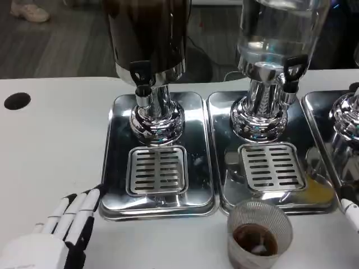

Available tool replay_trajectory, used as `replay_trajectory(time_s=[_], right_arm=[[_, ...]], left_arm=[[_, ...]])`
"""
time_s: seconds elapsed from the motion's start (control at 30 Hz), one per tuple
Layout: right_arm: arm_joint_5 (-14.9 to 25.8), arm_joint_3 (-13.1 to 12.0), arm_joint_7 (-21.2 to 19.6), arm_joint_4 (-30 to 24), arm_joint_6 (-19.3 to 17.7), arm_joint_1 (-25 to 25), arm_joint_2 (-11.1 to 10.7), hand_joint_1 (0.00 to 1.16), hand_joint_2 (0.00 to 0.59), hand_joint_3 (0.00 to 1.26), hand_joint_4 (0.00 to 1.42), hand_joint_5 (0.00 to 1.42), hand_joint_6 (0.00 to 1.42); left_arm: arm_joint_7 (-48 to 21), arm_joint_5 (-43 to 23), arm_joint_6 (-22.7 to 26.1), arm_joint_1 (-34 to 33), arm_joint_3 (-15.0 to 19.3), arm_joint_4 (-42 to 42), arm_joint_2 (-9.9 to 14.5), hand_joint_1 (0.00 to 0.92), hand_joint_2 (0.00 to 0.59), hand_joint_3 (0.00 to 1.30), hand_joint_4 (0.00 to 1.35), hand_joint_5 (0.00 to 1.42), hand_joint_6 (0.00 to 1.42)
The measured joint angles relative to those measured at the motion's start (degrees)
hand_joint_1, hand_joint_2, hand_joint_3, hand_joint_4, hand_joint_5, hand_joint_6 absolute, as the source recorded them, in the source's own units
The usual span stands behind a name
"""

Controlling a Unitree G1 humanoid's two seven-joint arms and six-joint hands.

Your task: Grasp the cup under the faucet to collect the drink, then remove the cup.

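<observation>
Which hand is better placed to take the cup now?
Probably the right hand: its fingers show at the right edge, close beside the cup. The left hand rests farther away, at the left tray.

Bare table (140,241) lies between left hand (53,238) and cup (259,235).

You won't find anything readable here, honestly: no labels, brand names, numbers or signs on the dark dispenser (148,39), the clear dispenser (277,33), the steel trays (115,168) or the cup (259,235)
</observation>
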Motion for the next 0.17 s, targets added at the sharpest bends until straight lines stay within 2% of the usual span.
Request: replay_trajectory(time_s=[0.17], right_arm=[[0.01, 0.03, 0.04, -0.35, 0.00, 0.00, 0.00, 0.53, 0.429, 0.13, 0.00, 0.00, 0.00]], left_arm=[[0.35, 0.00, -0.05, 0.16, -0.61, 0.00, 0.03, 0.000, 0.060, 0.11, 0.01, 0.10, 0.25]])
